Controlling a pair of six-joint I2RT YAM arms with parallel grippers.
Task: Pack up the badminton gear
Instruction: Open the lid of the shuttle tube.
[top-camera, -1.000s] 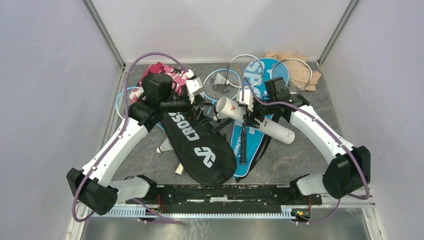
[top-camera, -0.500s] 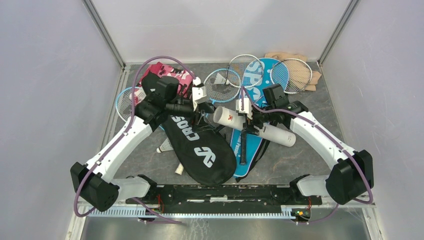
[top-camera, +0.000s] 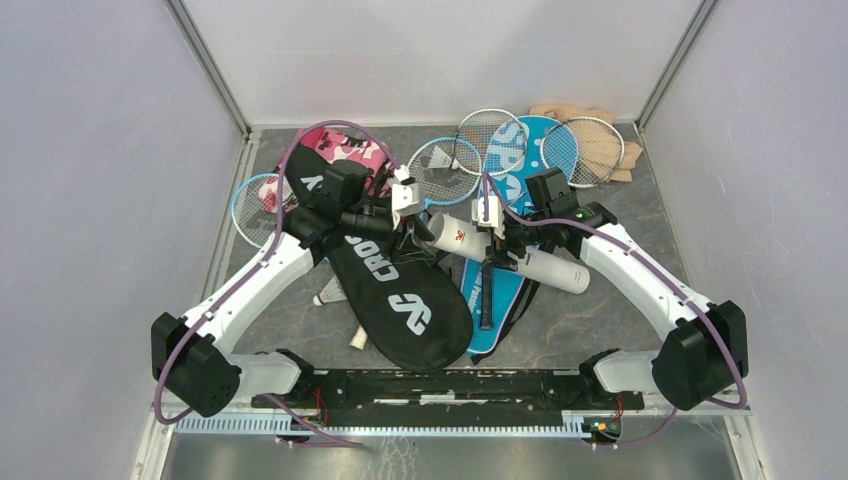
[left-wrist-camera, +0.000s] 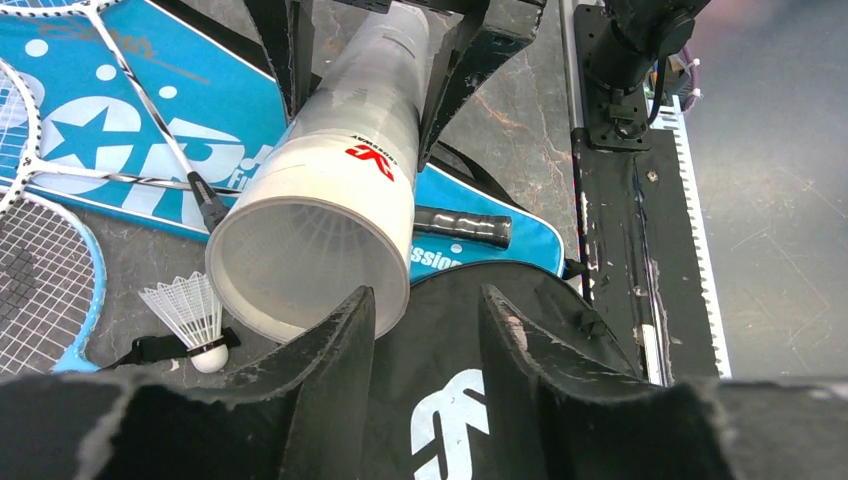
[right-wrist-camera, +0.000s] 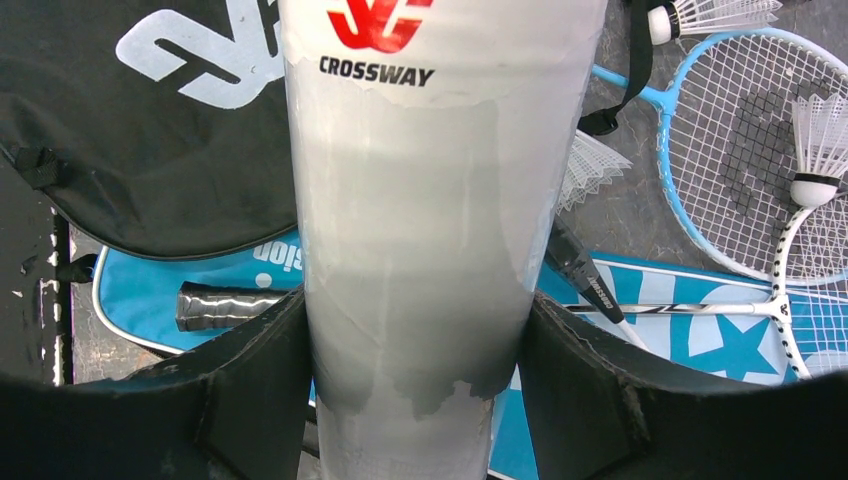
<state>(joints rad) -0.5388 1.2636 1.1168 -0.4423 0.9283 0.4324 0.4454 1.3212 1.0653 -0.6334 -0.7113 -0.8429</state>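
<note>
- The right end effector (right-wrist-camera: 415, 330) is clamped round the tube (right-wrist-camera: 420, 200), holding it tilted with its open mouth raised toward the left arm, probably so it can be loaded.
- The left end effector (left-wrist-camera: 425, 335) hangs at that mouth, fingers apart with nothing between them.
- A shuttlecock (left-wrist-camera: 190, 312) lies on the bench (left-wrist-camera: 520, 90) just below the mouth.

Rackets (top-camera: 446, 168): four heads counted. Shuttlecocks (top-camera: 329, 294): at least four seen, exact number hard to tell. White tube (top-camera: 555, 268): one. Racket covers: two, one black cover (top-camera: 410, 310), one blue cover (top-camera: 497, 335). Cloths: two, one pink camouflage cloth (top-camera: 345, 148), one beige cloth (top-camera: 570, 112).
</note>
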